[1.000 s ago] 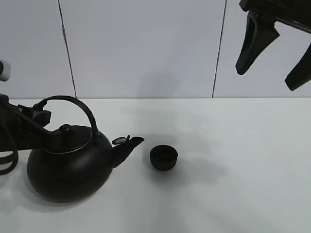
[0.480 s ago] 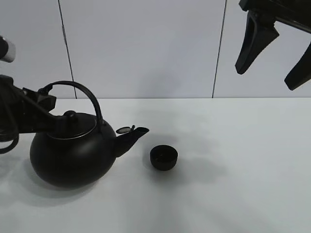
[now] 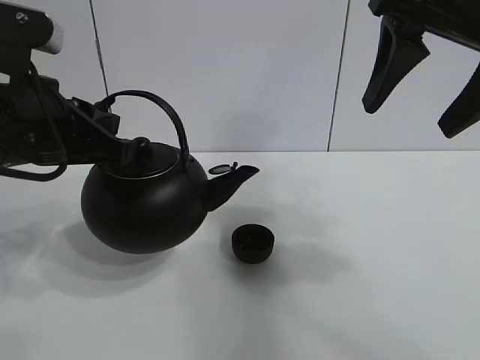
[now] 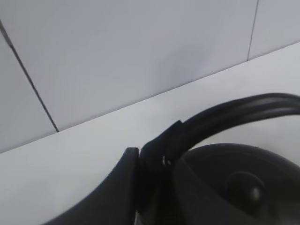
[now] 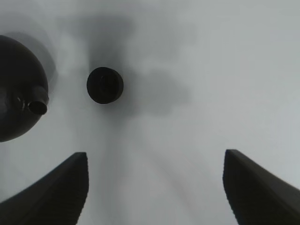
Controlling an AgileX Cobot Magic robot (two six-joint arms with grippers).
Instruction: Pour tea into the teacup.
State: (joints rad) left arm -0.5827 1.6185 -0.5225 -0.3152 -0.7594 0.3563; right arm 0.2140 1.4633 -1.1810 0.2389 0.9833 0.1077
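Observation:
A big round black kettle (image 3: 146,202) with an arched handle (image 3: 161,109) hangs above the white table (image 3: 375,247), left of centre, its spout (image 3: 232,180) pointing right. My left gripper (image 3: 101,127) is shut on the handle's left end; the left wrist view shows the handle (image 4: 234,115) in its fingers (image 4: 117,187). The small matte-black teacup (image 3: 253,244) stands on the table just below and right of the spout; it also shows in the right wrist view (image 5: 105,85), with the kettle (image 5: 18,89) beside it. My right gripper (image 3: 420,79) is open and empty, high at the upper right.
A white panelled wall (image 3: 225,75) stands behind the table. The kettle's shadow (image 3: 67,262) lies on the table below it.
My left gripper has lifted the kettle off the table and carried it up and to the right, bringing the spout closer to the teacup. The right arm and teacup have not moved.

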